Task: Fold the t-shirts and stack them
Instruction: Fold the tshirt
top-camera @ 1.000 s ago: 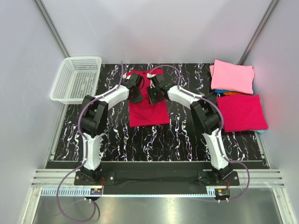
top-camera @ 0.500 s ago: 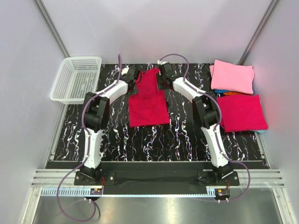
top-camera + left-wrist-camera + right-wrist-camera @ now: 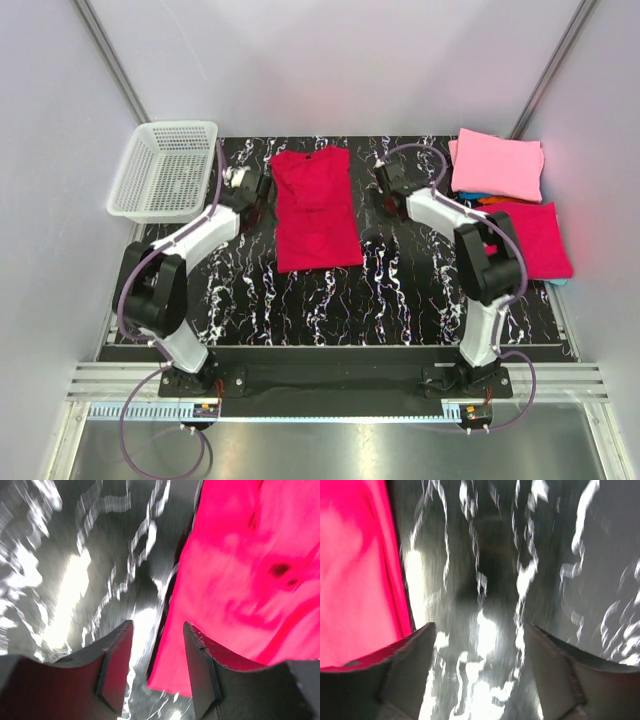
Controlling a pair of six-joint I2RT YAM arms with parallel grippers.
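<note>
A crimson-red t-shirt lies flat as a long strip in the middle of the black marbled table, collar at the far end. It also shows in the left wrist view and the right wrist view. My left gripper is open and empty just left of the shirt's edge; its fingers hover over the shirt's near left edge. My right gripper is open and empty just right of the shirt, over bare table. A folded pink shirt and a folded crimson shirt lie at the right, with blue and orange cloth peeking between.
A white mesh basket stands at the far left of the table. Grey walls close in the table at the back and sides. The arm bases sit on a rail at the near edge.
Both grippers let go of the red shirt's far end and moved outward and nearer, left arm to the left, right arm to the right. The shirt lies about as long as before.
</note>
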